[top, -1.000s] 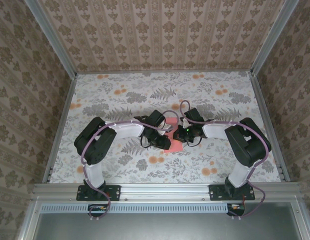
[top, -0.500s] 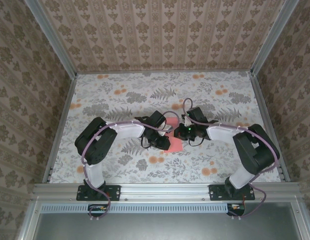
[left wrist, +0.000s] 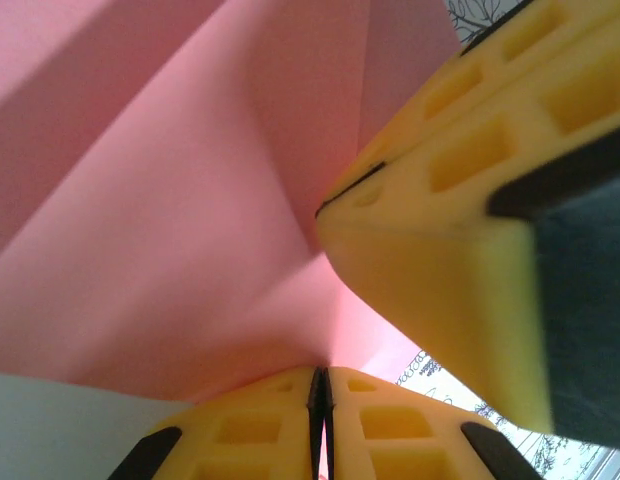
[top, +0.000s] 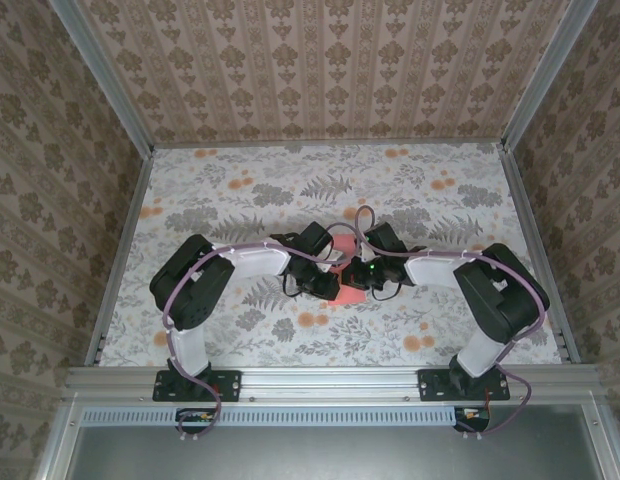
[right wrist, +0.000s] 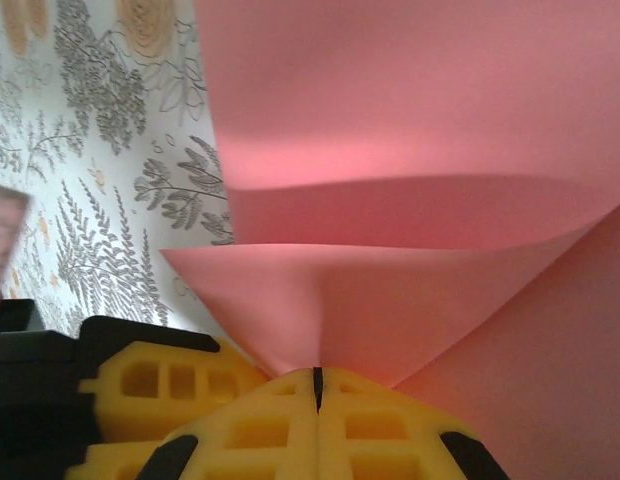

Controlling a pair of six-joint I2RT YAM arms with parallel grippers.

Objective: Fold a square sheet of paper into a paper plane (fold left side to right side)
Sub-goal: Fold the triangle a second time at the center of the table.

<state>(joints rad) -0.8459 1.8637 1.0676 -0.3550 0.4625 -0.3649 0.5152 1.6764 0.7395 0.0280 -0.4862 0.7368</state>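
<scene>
The salmon-pink square sheet of paper (top: 348, 287) lies at the table's middle, mostly covered by both wrists. In the left wrist view it rises as bent, overlapping layers (left wrist: 190, 230). My left gripper (left wrist: 322, 375) is shut on its edge, a thin strip of pink showing between the yellow fingers. My right gripper (right wrist: 316, 375) is shut on a folded corner of the paper (right wrist: 390, 290), pinched at the tips. The two grippers meet tip to tip (top: 342, 272): the right one's fingers (left wrist: 460, 240) loom close in the left wrist view. No dart shape can be made out.
The floral tablecloth (top: 290, 190) covers the table, with patterned walls on three sides and a metal rail (top: 330, 380) along the near edge. Both arms bend inward from their bases, elbows (top: 190, 285) (top: 505, 290) out to the sides.
My right wrist has moved slightly toward the table's near edge. The left jaws have drawn together onto the paper.
</scene>
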